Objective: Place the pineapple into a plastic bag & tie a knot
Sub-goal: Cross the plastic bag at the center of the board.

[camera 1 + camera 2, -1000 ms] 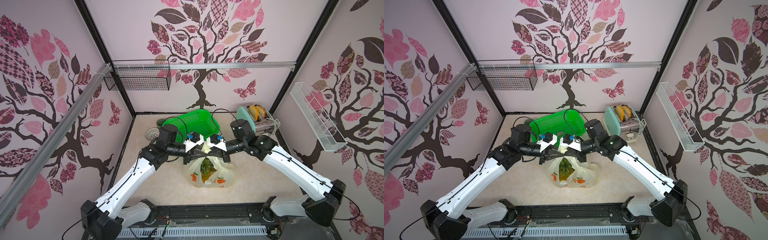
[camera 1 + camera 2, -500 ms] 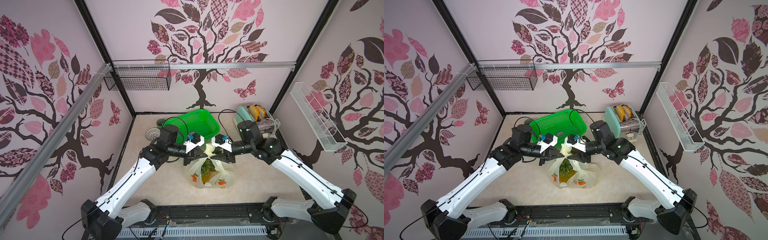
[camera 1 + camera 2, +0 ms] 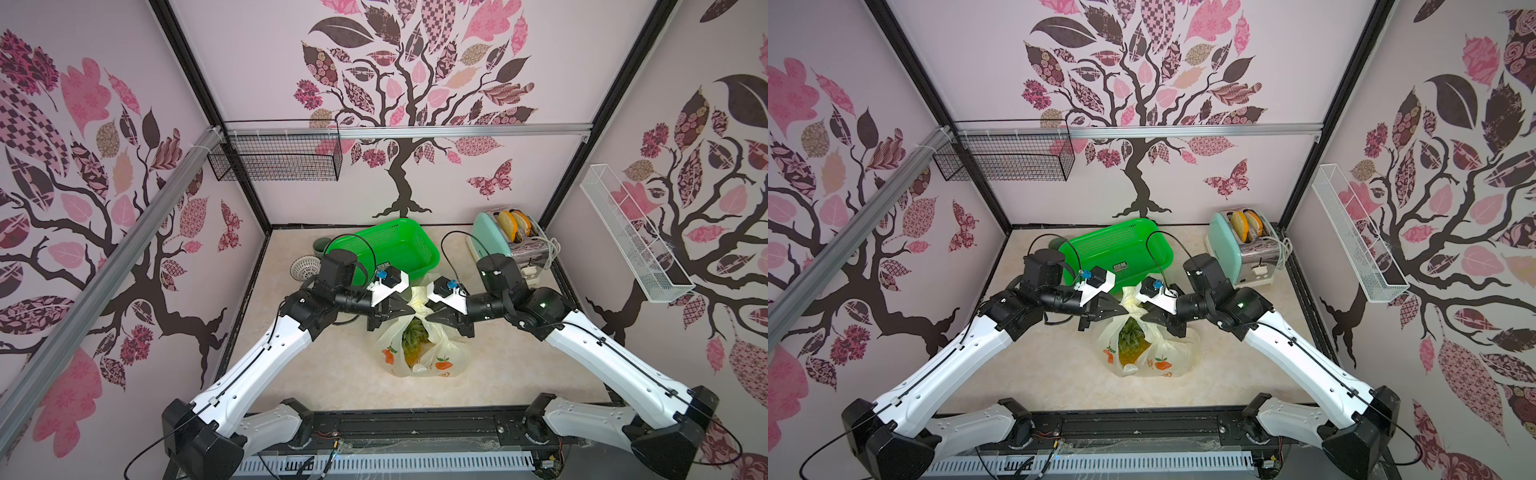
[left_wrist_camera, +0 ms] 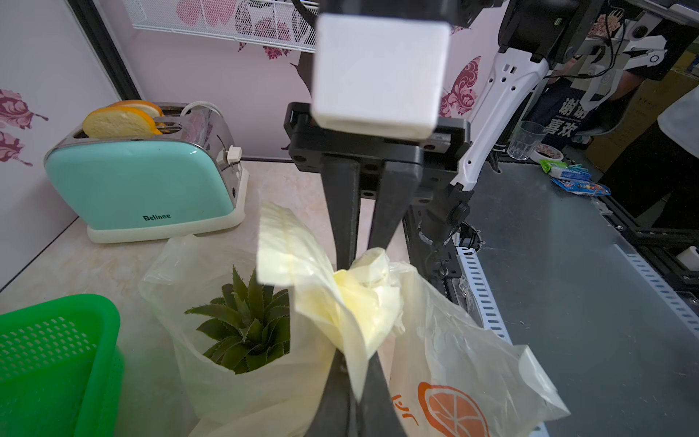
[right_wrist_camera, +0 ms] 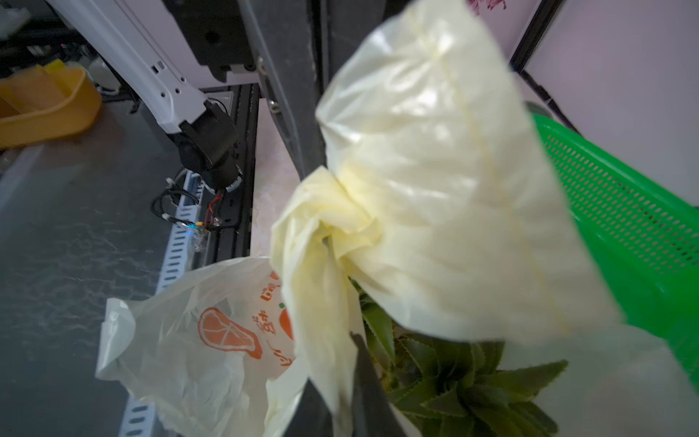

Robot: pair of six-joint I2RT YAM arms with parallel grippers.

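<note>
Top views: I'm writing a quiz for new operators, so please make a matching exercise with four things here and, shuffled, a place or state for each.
Things:
1. pineapple
2. green basket
3. toaster
4. left gripper

Places or states:
A. shut on a handle of the plastic bag
B. back right corner, bread slices in its slots
C. inside the bag
D. middle of the back, behind the bag

Pairs: 1-C, 2-D, 3-B, 4-A

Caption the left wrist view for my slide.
Left gripper and right gripper pinch the bunched handles of the plastic bag above the pineapple.
</note>
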